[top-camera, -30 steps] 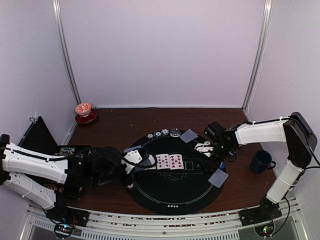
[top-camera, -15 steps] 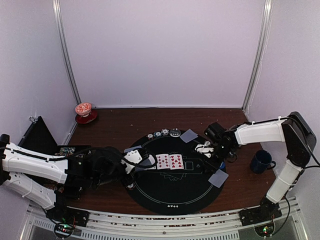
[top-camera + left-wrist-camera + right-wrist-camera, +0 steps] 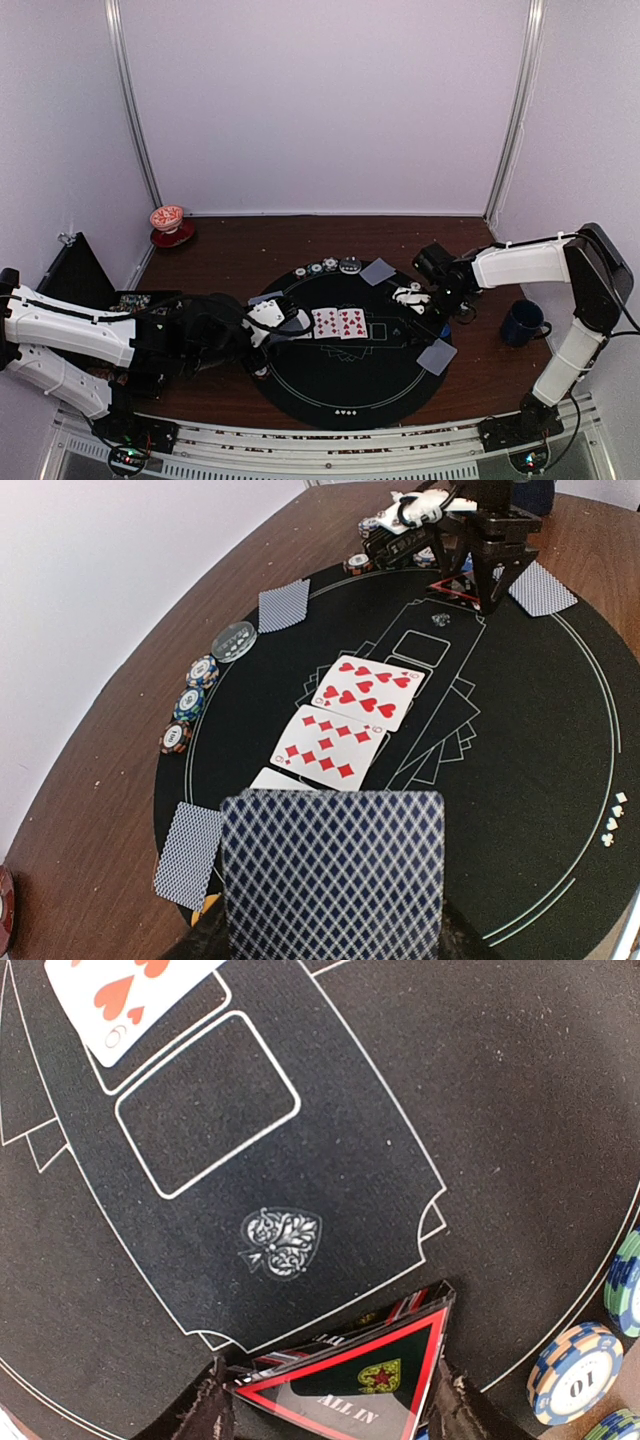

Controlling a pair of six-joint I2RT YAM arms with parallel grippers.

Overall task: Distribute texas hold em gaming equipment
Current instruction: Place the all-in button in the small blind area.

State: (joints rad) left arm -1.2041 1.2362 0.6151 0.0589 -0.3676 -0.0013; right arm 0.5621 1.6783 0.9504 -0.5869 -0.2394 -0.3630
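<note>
The brown wooden table carried a round black mat at its centre. Seen from the mat, a saucer lay at 10 o'clock in the far corner, and a dark blue mug stood at 3 o'clock.

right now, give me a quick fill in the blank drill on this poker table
1. The face-up card nearest the right claw is the nine of ____.
2. The triangle marker in that claw reads ____.
3. The left claw is shut on a deck of playing cards showing its ____ side.
Missing: hearts; ALL IN; back.
</note>
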